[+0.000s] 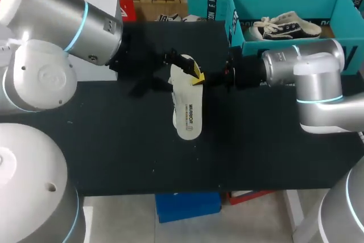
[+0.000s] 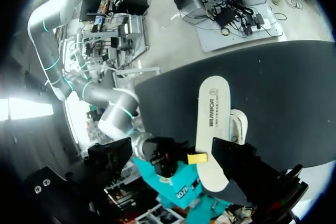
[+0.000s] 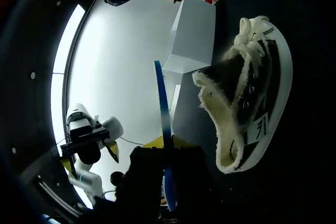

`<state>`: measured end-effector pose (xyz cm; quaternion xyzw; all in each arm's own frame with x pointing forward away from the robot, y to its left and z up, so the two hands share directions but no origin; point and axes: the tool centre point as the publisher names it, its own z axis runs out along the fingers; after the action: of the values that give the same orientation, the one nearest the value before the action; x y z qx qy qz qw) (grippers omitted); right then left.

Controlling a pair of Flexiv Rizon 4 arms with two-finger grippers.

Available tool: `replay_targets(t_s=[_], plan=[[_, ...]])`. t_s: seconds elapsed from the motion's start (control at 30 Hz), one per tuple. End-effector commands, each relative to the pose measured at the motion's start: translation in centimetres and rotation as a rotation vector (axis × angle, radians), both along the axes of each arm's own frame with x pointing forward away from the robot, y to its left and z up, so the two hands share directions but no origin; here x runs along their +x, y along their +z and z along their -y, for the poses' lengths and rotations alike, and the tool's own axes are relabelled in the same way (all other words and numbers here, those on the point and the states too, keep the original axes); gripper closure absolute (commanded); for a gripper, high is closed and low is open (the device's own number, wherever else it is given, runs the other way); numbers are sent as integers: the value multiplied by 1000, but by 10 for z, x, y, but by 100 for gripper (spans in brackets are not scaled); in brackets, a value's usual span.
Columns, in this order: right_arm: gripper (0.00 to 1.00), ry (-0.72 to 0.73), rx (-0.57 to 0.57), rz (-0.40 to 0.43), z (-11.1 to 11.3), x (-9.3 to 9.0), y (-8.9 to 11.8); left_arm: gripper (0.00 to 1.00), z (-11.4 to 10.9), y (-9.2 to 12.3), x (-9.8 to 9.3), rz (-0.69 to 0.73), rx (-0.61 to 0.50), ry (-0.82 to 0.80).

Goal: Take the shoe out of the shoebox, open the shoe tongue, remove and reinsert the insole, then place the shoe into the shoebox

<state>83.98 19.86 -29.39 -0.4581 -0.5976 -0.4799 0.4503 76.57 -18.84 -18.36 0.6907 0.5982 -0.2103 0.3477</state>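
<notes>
My right pincer [image 3: 167, 144] is closed on the insole [image 1: 187, 112], gripped at one end (left pincer [image 1: 180, 62]: cannot tell). Judged light, bendy; I would hold nearer mid-length.

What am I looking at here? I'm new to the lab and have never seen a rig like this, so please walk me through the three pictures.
This is a robot with two arms at a black table. The head view looks down from above: the left arm comes in at one side and the right arm at the other. The two round pictures come from cameras on the wrists. The right gripper is shut on a white insole, which its own view shows edge on. A fleece-lined shoe lies on the table beside it. A second shoe sits in the teal shoebox.
</notes>
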Motion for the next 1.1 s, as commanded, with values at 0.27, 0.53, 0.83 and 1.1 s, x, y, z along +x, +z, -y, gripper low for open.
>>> replay_targets(t_s=[0.27,0.53,0.83,1.1], plan=[[100,1,0,0,-1,1,-1,0,13,6,1,32,429,95],[100,1,0,0,-1,1,-1,0,21,8,2,41,470,85],[100,1,0,0,-1,1,-1,0,27,-1,-6,26,479,65],[100,1,0,0,-1,1,-1,0,28,-4,-11,42,465,56]])
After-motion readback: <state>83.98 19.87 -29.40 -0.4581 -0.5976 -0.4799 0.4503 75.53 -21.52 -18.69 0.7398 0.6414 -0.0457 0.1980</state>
